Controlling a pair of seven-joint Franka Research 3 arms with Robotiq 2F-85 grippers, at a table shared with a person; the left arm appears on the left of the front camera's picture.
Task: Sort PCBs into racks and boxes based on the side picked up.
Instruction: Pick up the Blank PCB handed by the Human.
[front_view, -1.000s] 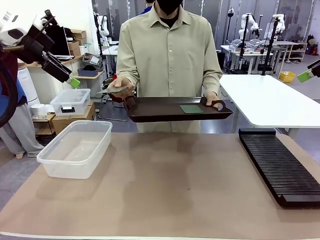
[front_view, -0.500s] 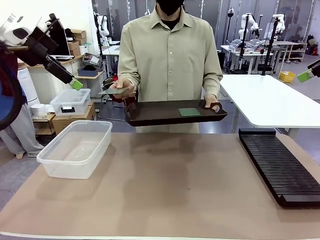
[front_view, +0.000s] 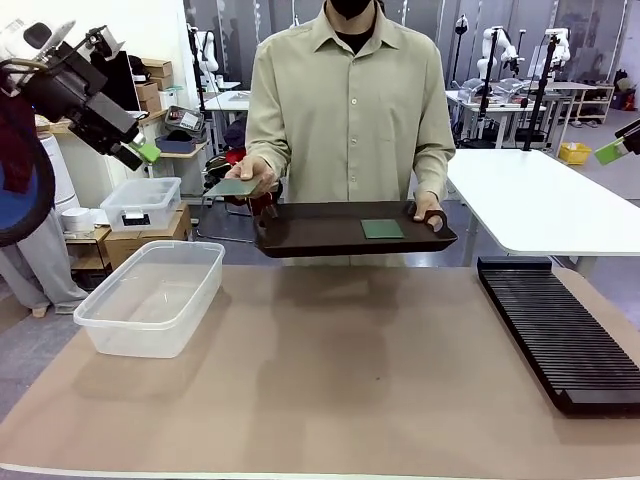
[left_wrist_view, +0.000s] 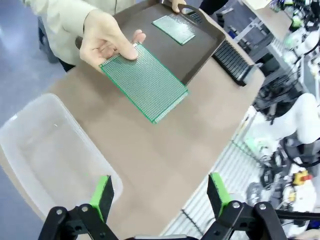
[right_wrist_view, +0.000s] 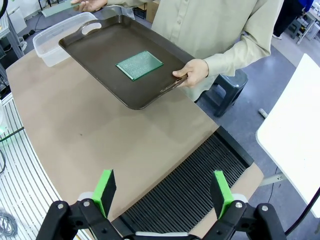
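Wide open: left end effector and right end effector. A hand pinches the PCB at 12 o'clock by one edge; a skewed grab could dislodge it.

bright even indoor light, soft shadows, sharp focus, wide-angle bending in wrist views

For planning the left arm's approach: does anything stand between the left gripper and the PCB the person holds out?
Nothing visible does. The open left gripper faces the held PCB through open air; the person's hand grips only its far end.
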